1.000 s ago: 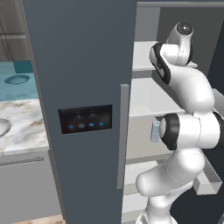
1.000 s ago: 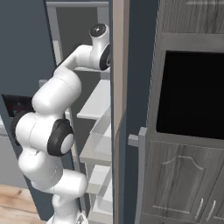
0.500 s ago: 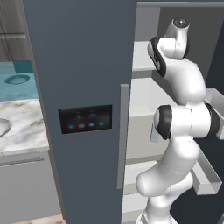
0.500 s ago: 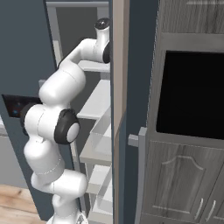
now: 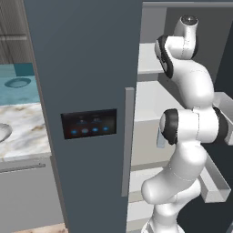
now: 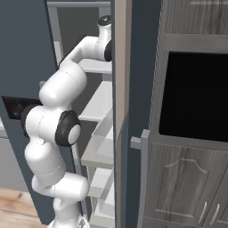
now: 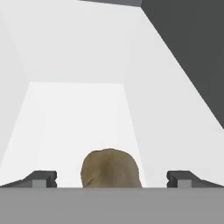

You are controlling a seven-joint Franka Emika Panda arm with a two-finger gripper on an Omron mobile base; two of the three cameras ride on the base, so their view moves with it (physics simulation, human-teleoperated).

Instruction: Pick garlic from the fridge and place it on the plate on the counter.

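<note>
Garlic (image 7: pixel 111 169) sits dead centre between my claw (image 7: pixel 112 178) tips in the hand view, resting on the white fridge shelf (image 7: pixel 74 118) just ahead of the fingers. The claw is spread wide, with one dark fingertip (image 7: pixel 40 178) off to each side of the bulb and clear daylight on both sides, so nothing is gripped yet.

From the base cameras I can see the arm (image 5: pixel 189 118) reaching up into the open fridge (image 5: pixel 86 68), wrist tucked into the upper shelf area behind the door edge. The table (image 5: pixel 20 132) is way off to the claw's left, out past the fridge door, so there's a decent carry ahead once I've got it.

Handling-wise, my guess is it's light, basically no weight for this arm. It looks like a rounded olive-brown lump, probably firm enough to squeeze without squashing, but that curved skin could squirt out if I pinch it off-centre or too near the top. I'd take it across the widest part of the belly, fingers low and level with the middle of the bulb, one per side, like they're lined up now.

It also looks like it could roll if a fingertip nudges it first, so I'd want both sides to close evenly. The right shelf wall looks close to the claw.
</note>
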